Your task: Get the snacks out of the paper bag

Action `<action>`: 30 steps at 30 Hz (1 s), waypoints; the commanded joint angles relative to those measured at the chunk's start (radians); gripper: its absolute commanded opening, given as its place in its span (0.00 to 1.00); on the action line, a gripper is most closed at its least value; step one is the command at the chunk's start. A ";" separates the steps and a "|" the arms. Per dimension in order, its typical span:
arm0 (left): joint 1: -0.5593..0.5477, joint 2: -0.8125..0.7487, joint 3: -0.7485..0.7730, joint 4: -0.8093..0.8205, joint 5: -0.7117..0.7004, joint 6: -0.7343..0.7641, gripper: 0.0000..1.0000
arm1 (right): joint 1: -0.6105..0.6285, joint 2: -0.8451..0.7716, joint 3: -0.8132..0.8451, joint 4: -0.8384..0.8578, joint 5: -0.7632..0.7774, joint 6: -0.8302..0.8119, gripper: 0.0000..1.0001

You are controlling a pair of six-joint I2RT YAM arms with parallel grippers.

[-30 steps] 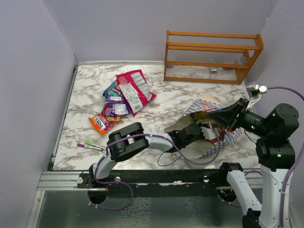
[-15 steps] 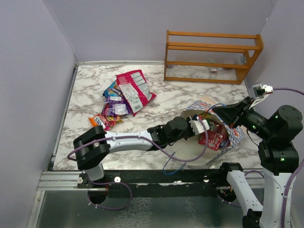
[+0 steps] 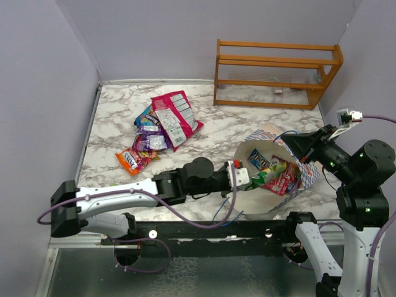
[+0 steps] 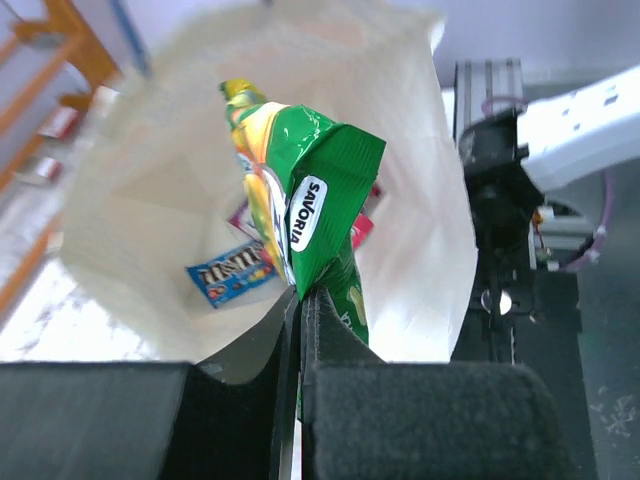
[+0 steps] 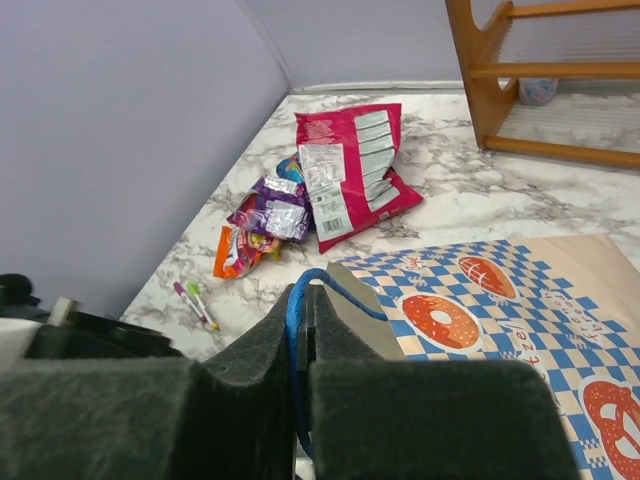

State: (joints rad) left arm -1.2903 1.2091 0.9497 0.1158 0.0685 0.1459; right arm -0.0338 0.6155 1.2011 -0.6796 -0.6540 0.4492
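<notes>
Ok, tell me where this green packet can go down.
Bare table top lies between the snack pile, the wooden rack and the paper bag, and again behind the pile toward the back-left corner. The pile itself is crowded; the left arm lies over the near edge, its pincer shut on the green packet.

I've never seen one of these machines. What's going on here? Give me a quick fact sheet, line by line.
Left gripper: shut on a green packet at the mouth of the paper bag
Right gripper: shut on the bag's blue cord handle
Inside bag: blue packet, red packets
Already out: snack pile on the marble table
Also present: wooden rack, two pens
</notes>
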 commanded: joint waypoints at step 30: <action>0.483 -0.260 -0.021 -0.340 -0.827 0.121 0.00 | 0.003 -0.009 0.012 0.014 0.081 -0.030 0.02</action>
State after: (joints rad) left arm -0.9775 0.8509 0.8856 -0.2192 -0.8055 0.3122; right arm -0.0338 0.6121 1.1816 -0.6762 -0.6060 0.4397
